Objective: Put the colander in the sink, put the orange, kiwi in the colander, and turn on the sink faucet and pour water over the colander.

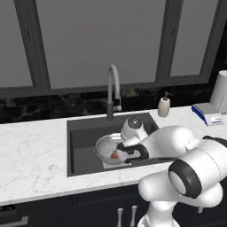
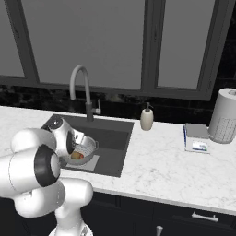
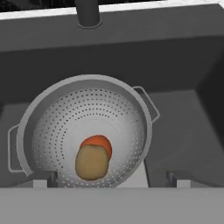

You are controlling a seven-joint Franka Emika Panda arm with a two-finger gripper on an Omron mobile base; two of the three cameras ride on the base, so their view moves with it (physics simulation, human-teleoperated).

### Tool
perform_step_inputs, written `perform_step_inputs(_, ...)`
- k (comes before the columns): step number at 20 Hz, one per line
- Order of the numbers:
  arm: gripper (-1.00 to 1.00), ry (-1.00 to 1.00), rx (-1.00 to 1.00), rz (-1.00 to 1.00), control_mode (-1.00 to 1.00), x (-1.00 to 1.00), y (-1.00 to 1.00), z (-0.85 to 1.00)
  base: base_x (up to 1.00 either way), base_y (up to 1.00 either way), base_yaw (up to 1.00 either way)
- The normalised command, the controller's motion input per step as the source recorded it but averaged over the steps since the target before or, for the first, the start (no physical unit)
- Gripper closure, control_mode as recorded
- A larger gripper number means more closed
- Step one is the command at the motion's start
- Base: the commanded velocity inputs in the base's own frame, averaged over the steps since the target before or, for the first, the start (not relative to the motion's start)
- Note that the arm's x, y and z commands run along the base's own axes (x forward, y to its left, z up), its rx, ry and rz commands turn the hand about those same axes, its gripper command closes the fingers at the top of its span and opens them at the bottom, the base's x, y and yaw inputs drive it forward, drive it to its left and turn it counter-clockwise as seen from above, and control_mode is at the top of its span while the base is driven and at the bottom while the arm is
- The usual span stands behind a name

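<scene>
The silver colander (image 3: 87, 113) stands in the dark sink (image 3: 183, 65) on its pale drain plate. Inside it the olive-brown kiwi (image 3: 92, 162) lies against the orange (image 3: 99, 142), partly covering it. My gripper (image 3: 111, 178) hangs open just above the colander's near rim, its fingertips (image 3: 43, 177) wide apart and holding nothing. From the base, the gripper (image 1: 120, 156) sits over the colander (image 1: 104, 148) with the orange (image 1: 114, 155) showing beside it. The gooseneck sink faucet (image 1: 113, 88) rises behind the basin, and no water shows at its spout.
A cream soap dispenser (image 1: 164, 105) stands right of the faucet. Farther right are a blue-and-white box (image 2: 197, 138) and a paper towel roll (image 2: 224, 115). White marble counter (image 1: 31, 150) runs left of the sink. Dark windows line the back wall.
</scene>
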Motion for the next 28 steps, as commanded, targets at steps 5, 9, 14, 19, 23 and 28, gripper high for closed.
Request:
perform_step_inputs(5,-1.0,-0.09,0.05,0.08,-1.0,-0.13,-0.34,0.84,0.0,0.0,0.0)
perform_step_inputs(9,-1.0,-0.12,0.02,0.09,-1.0,-0.1,-0.26,0.74,0.0,0.0,0.0)
perform_step_inputs(14,-1.0,-0.29,0.0,0.03,-1.0,-0.13,-0.2,0.33,0.0,0.0,0.0)
perform_step_inputs(19,-1.0,-0.44,0.0,0.06,-1.0,0.0,-0.03,0.09,0.0,0.0,0.0)
perform_step_inputs(23,-1.0,-0.42,0.0,0.02,-1.0,0.0,-0.2,0.0,0.0,0.0,0.0)
perform_step_inputs(28,-1.0,-0.29,0.01,0.0,-1.0,0.06,-0.02,0.08,0.0,0.0,0.0)
